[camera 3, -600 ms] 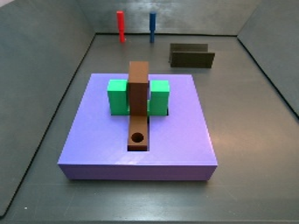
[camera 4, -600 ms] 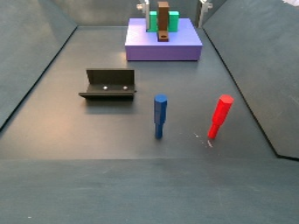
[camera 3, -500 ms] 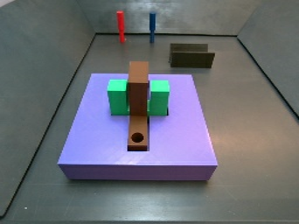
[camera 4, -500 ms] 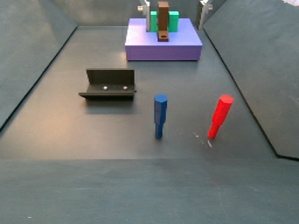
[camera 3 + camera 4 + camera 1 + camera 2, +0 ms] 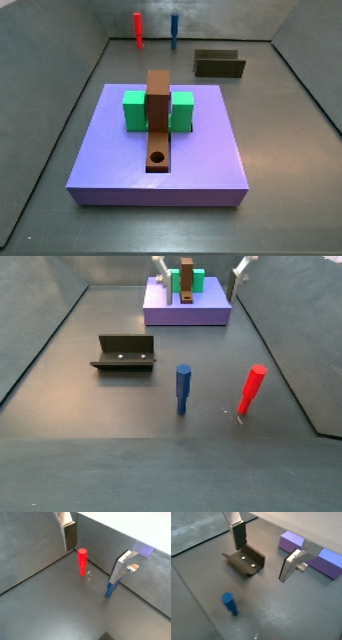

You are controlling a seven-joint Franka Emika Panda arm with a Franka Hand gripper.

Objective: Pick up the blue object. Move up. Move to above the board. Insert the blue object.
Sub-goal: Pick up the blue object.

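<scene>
The blue object point(image 5: 183, 389) is a thin blue stick standing upright on the grey floor, next to a similar red stick point(image 5: 250, 390). It also shows in a side view point(image 5: 174, 28) at the far end and in both wrist views point(image 5: 230, 604) point(image 5: 110, 589), in one partly behind a finger. The brown board point(image 5: 159, 120), with a round hole point(image 5: 158, 158) near one end, sits between two green blocks point(image 5: 136, 110) on a purple platform point(image 5: 201, 165). My gripper point(image 5: 201, 268) is open and empty, high up and well away from the blue object; only its fingertips point(image 5: 242, 268) show.
The fixture point(image 5: 126, 353) stands on the floor between the platform and the sticks; it also shows in a wrist view point(image 5: 246, 560). The red stick point(image 5: 82, 559) stands close to the blue one. Grey walls enclose the floor.
The gripper's fingertips have come further into the top of a side view. The sticks, board and fixture have not moved.
</scene>
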